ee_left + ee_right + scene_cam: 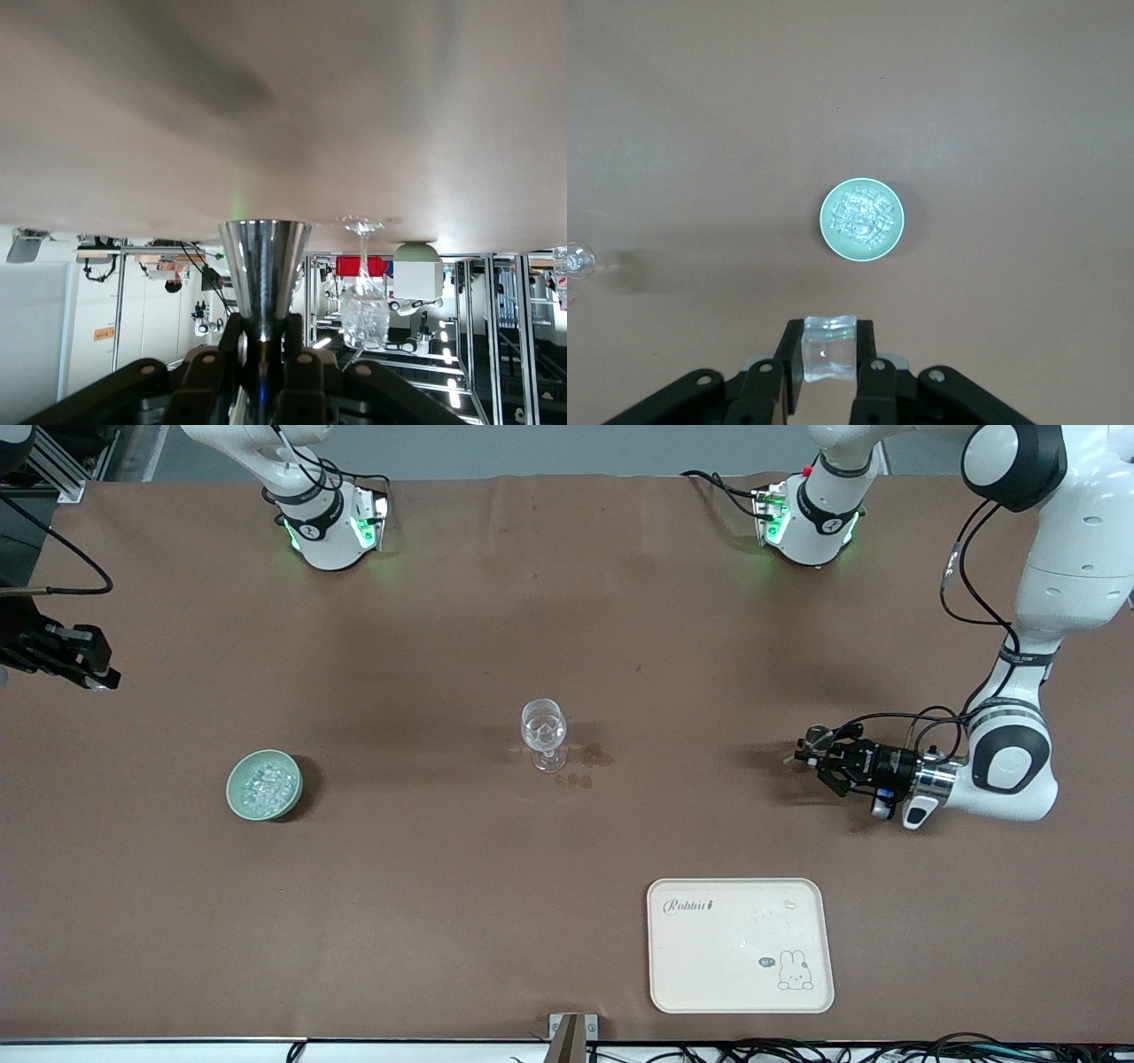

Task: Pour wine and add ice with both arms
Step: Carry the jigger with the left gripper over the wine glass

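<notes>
Tray (pixel 741 965) reads "Rabbit"; left hand (pixel 263 354) grips jigger (pixel 264 266).

Open cloth lies between the wine glass (pixel 544 734), green bowl (pixel 264 784) and tray (pixel 741 945) — all well apart.

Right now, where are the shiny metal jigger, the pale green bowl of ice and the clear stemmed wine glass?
Shiny metal jigger (pixel 264 266), left wrist view, cone wall.
Pale green bowl (pixel 239 773), front view, rim.
Clear stemmed wine glass (pixel 543 726), front view, cup.
</notes>
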Tool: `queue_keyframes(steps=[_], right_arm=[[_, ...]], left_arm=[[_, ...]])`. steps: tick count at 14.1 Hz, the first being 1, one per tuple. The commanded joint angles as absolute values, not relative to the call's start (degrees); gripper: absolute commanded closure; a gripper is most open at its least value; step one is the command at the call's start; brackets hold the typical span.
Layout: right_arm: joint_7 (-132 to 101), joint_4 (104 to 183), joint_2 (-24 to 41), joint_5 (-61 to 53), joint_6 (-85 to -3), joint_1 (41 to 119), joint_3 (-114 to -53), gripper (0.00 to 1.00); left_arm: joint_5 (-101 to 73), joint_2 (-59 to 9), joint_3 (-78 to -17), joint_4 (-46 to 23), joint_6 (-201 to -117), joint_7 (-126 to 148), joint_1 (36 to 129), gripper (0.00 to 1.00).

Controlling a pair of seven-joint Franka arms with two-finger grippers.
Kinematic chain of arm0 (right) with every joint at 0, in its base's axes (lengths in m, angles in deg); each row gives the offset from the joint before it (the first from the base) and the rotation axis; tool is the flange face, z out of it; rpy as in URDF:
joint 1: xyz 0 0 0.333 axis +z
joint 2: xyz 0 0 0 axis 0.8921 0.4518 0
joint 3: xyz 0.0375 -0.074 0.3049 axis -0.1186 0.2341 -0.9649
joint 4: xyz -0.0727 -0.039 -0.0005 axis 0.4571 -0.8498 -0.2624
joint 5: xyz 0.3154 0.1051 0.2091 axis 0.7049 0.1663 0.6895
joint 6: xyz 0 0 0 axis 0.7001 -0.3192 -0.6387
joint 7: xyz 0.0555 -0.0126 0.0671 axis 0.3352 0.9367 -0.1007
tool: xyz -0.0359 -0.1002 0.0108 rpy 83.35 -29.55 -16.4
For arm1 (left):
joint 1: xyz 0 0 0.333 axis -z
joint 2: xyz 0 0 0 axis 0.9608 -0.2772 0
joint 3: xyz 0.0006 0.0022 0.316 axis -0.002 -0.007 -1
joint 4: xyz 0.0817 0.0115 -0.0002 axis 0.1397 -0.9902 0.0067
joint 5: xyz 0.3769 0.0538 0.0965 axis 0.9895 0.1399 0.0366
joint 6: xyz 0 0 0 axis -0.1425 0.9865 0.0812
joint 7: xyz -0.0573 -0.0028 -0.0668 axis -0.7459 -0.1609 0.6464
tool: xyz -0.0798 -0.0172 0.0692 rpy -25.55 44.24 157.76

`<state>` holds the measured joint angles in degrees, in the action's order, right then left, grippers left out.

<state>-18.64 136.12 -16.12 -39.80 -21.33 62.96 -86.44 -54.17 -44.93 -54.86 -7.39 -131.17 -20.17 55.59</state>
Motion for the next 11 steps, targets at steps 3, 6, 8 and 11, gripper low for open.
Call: queue_keyframes(steps=[3, 6, 8, 11], right_arm=[[-19.73, 136.79, -16.8, -40.9, -21.81, 63.31, -86.61, 0.93], [-19.64, 136.79, -16.8, -40.9, -21.72, 63.31, -86.61, 0.93], [-19.64, 136.79, -16.8, -40.9, -21.64, 63.23, -86.61, 0.93], [-19.64, 136.79, -16.8, -40.9, -21.72, 63.23, -86.61, 0.93]], left_arm=[[-55.06, -38.7, -46.91, -7.98, -139.19, -33.44, 57.03, 0.99], [-54.62, -36.41, -42.16, -7.98, -143.68, -42.05, 58.08, 0.99], [-54.53, -34.83, -41.88, -7.98, -145.62, -45.23, 60.97, 0.99], [-54.53, -32.46, -41.8, -8.16, -147.29, -45.59, 64.23, 0.99]])
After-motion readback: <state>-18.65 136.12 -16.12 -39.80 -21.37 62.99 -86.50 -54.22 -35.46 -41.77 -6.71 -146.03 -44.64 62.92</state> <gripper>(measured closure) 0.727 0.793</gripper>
